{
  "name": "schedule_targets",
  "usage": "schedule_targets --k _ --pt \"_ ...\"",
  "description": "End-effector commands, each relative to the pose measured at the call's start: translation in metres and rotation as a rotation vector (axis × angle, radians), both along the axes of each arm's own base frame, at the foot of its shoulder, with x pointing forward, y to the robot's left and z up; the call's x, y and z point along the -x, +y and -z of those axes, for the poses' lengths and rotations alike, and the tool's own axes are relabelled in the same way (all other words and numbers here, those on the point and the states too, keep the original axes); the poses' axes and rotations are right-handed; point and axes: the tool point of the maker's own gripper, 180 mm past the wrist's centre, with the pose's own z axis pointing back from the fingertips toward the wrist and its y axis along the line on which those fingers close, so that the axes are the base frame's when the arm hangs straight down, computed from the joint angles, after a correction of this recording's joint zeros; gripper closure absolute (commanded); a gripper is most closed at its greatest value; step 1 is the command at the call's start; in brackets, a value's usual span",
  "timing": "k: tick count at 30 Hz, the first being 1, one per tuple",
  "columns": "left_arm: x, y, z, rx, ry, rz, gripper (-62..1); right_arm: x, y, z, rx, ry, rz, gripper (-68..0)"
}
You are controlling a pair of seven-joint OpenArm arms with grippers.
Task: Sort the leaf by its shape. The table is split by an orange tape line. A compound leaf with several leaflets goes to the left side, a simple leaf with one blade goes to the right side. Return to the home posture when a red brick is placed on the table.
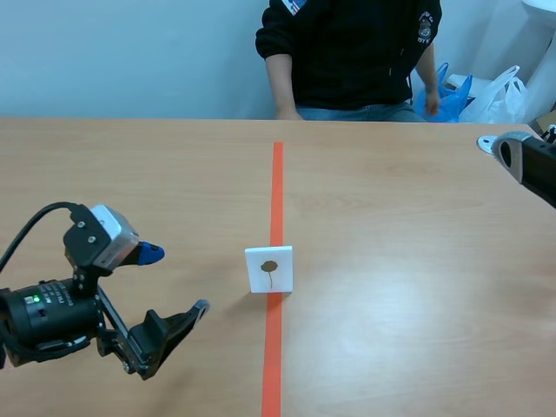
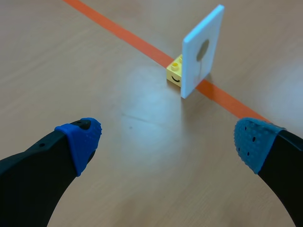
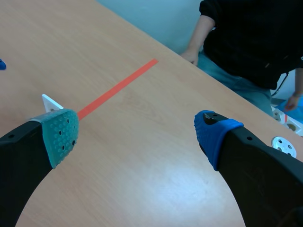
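A small white card (image 1: 269,269) stands upright on the orange tape line (image 1: 276,191), showing a single-bladed brown leaf on a stem. In the left wrist view the card (image 2: 203,49) is ahead of my gripper, propped by a yellow brick (image 2: 175,73) behind it. My left gripper (image 1: 174,280) sits low, left of the card and apart from it, open and empty (image 2: 165,142). My right arm (image 1: 530,161) stays at the table's far right; its gripper (image 3: 137,135) is open and empty, and only a corner of the card (image 3: 51,103) shows past one finger.
A person in a dark top (image 1: 347,52) sits across the table, hands near its far edge. Blue and white plastic bags (image 1: 482,91) lie behind the table at the back right. Bare wooden tabletop (image 1: 417,261) spreads on both sides of the tape.
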Motion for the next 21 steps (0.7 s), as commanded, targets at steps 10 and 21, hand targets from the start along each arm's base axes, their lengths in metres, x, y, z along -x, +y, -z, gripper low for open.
schedule_targets --k 10,21 --pt "-0.038 -0.041 -0.001 0.05 -0.034 0.068 -60.2 -0.002 -0.003 -0.008 0.006 -0.027 -0.004 -50.0" --pt "-0.045 -0.096 0.007 0.048 -0.02 0.196 -60.1 -0.002 -0.003 -0.007 0.006 -0.027 -0.003 -50.0"
